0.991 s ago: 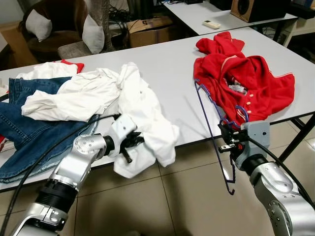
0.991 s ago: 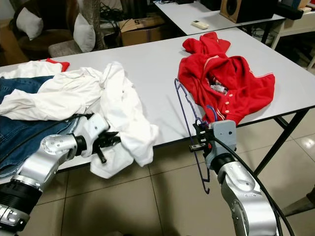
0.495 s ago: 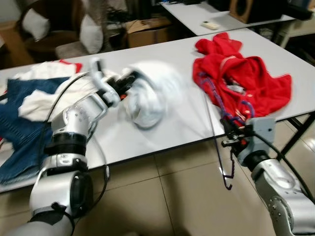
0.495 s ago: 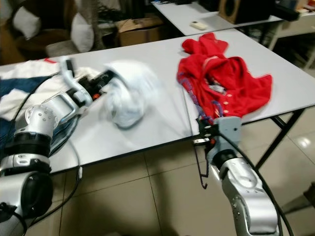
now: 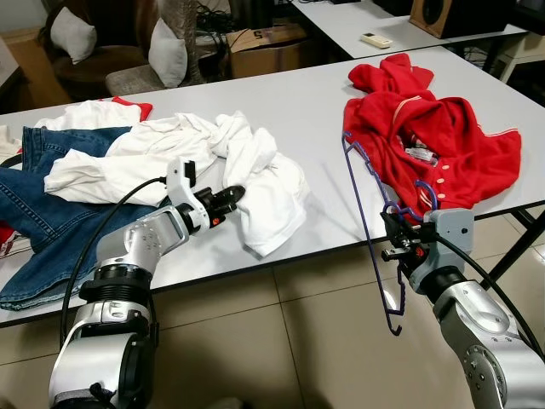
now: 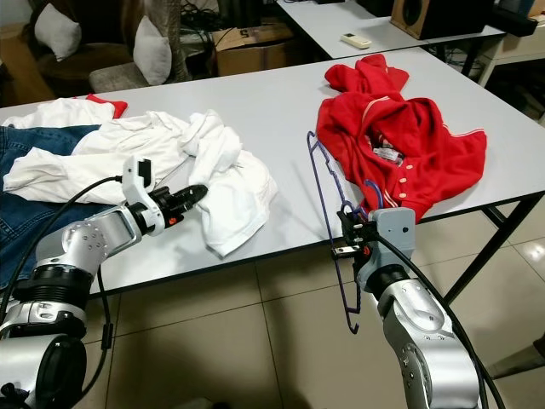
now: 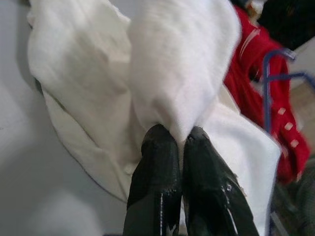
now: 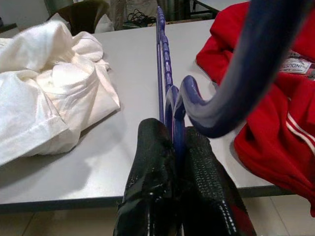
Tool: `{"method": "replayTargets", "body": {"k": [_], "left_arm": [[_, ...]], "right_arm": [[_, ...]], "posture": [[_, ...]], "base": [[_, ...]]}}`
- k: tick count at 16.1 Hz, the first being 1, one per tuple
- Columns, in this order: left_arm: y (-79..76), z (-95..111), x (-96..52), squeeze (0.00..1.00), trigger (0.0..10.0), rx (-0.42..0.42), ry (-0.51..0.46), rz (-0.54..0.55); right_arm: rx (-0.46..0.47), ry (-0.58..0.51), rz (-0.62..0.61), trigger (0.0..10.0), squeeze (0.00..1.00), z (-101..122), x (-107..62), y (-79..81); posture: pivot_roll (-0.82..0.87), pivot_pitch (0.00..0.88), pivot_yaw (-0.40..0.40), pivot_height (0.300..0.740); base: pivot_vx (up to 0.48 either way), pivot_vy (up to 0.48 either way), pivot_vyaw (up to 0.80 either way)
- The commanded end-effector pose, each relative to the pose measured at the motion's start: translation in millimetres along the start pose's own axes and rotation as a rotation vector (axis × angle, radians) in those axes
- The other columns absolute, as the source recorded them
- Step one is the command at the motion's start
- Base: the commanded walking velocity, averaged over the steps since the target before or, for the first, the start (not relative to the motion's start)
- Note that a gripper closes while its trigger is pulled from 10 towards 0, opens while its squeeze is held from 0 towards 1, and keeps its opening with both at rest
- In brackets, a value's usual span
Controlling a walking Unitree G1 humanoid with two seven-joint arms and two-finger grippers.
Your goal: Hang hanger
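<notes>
Progress looks partial: both pieces are gripped, but the hanger (image 5: 368,223) is not yet inside any garment. The right end effector (image 5: 397,245), fingers pinched together, holds the hanger by its wire near the hook, past the table (image 5: 289,111) edge. The frame stands nearly upright, its top leaning at the red jacket (image 5: 434,141) and its lower end hanging below the tabletop. The left end effector (image 5: 228,198) is pressed closed on a fold of the white shirt (image 5: 247,175), which lies crumpled on the table, well apart from the hanger. What remains, I judge, is to bring shirt and hanger together, thread the frame through the neck, then hang it somewhere; no rail is in sight.

The hanger is thin blue wire, rigid, with a ridged arm and a curved hook. The shirt is soft, matte white cloth, bunched in loose folds. The jacket is heavier red fabric with pale trim and buttons. Denim jeans (image 5: 34,200) lie at the left. The table is smooth, pale grey.
</notes>
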State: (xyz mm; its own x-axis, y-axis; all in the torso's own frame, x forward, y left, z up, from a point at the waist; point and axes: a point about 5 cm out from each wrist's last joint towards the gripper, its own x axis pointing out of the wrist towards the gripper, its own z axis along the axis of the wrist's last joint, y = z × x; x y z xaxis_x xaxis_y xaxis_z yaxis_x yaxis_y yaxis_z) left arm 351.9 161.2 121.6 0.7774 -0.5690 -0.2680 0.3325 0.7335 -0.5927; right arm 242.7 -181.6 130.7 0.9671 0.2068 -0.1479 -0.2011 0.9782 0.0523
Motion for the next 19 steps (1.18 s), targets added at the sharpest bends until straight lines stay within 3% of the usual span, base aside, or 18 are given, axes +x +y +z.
{"method": "replayTargets", "body": {"k": [1, 2, 3, 4, 5, 6, 8, 9, 11, 12, 13, 15, 16, 17, 18, 19], "left_arm": [[3.5, 3, -4.0, 0.00, 0.0, 0.070, 0.001, 0.019], [8.1, 11, -7.5, 0.00, 10.0, 0.165, -0.048, 0.072], [13.3, 17, -10.9, 0.12, 10.0, 0.225, -0.078, 0.123], [24.2, 24, -17.1, 1.00, 10.0, 0.343, -0.068, 0.238], [29.9, 31, -23.1, 1.00, 10.0, 0.425, -0.064, 0.290], [30.0, 36, -25.9, 1.00, 10.0, 0.435, -0.071, 0.294], [27.4, 48, -30.4, 1.00, 10.0, 0.541, -0.081, 0.292], [21.6, 54, -29.5, 0.91, 10.0, 0.569, -0.104, 0.251], [9.5, 60, -24.4, 0.00, 10.0, 0.638, -0.132, 0.183], [-1.1, 63, -19.1, 0.00, 10.0, 0.695, -0.159, 0.139], [-11.1, 65, -14.6, 1.00, 10.0, 0.773, -0.170, 0.088], [-25.6, 69, -5.9, 1.00, 10.0, 1.033, -0.156, 0.073], [-32.8, 70, -0.2, 1.00, 10.0, 1.117, -0.168, 0.064], [-39.4, 67, 9.9, 0.78, 10.0, 1.172, -0.152, 0.046], [-41.9, 59, 20.9, 0.00, 10.0, 1.217, -0.110, 0.047], [-42.4, 57, 23.6, 0.00, 10.0, 1.231, -0.103, 0.052]], "right_arm": [[-0.011, -0.015, 0.007, 10.0, 0.00, 3, -0.8, 0.7], [-0.013, -0.015, 0.007, 10.0, 0.00, 3, -1.6, 0.6], [-0.012, -0.016, 0.007, 10.0, 0.00, 3, -2.2, 0.5], [-0.014, -0.017, 0.005, 10.0, 0.00, 4, -3.1, -0.1], [-0.016, -0.016, 0.004, 10.0, 0.00, 4, -4.2, -1.2], [-0.018, -0.015, 0.003, 10.0, 0.00, 4, -4.8, -2.1], [-0.021, -0.013, 0.002, 10.0, 0.00, 4, -5.0, -3.7], [-0.024, -0.012, 0.005, 10.0, 0.00, 5, -4.0, -3.7], [-0.029, -0.012, 0.011, 10.0, 0.00, 5, -2.0, -3.3], [-0.032, -0.013, 0.013, 10.0, 0.00, 6, -1.0, -2.8], [-0.033, -0.015, 0.014, 10.0, 0.00, 7, -0.6, -2.1], [-0.032, -0.019, 0.009, 10.0, 0.00, 7, -1.7, -1.7], [-0.031, -0.018, 0.007, 10.0, 0.00, 7, -2.4, -1.9], [-0.031, -0.018, 0.004, 10.0, 0.00, 6, -2.7, -2.3], [-0.032, -0.019, 0.003, 10.0, 0.00, 7, -2.4, -2.8], [-0.032, -0.020, 0.002, 10.0, 0.00, 8, -2.2, -3.1]], "posture": [[-0.14, 0.000, 0.101, 0.740], [-0.14, 0.000, 0.100, 0.740], [-0.14, 0.000, 0.100, 0.740], [-0.15, 0.000, 0.099, 0.740], [-0.15, 0.000, 0.099, 0.740], [-0.15, 0.000, 0.096, 0.740], [-0.15, 0.000, 0.090, 0.740], [-0.15, 0.000, 0.089, 0.740], [-0.14, 0.000, 0.085, 0.740], [-0.14, 0.000, 0.085, 0.740], [-0.15, 0.000, 0.092, 0.740], [-0.16, 0.000, 0.099, 0.740], [-0.16, 0.000, 0.099, 0.740], [-0.16, 0.000, 0.099, 0.740], [-0.16, 0.000, 0.100, 0.740], [-0.16, 0.000, 0.100, 0.740]], "base": [[0.000, 0.000, 0.00], [0.000, 0.000, 0.00], [0.000, 0.000, 0.00], [0.000, 0.000, 0.00], [0.000, 0.000, 0.00], [0.000, 0.000, 0.00], [0.000, 0.000, 0.00], [0.000, 0.000, 0.00], [0.000, 0.000, 0.00], [0.000, 0.000, 0.00], [0.000, 0.000, 0.00], [0.000, 0.000, 0.00], [0.000, 0.000, 0.00], [0.000, 0.000, 0.00], [0.000, 0.000, 0.00], [0.000, 0.000, 0.00]]}}
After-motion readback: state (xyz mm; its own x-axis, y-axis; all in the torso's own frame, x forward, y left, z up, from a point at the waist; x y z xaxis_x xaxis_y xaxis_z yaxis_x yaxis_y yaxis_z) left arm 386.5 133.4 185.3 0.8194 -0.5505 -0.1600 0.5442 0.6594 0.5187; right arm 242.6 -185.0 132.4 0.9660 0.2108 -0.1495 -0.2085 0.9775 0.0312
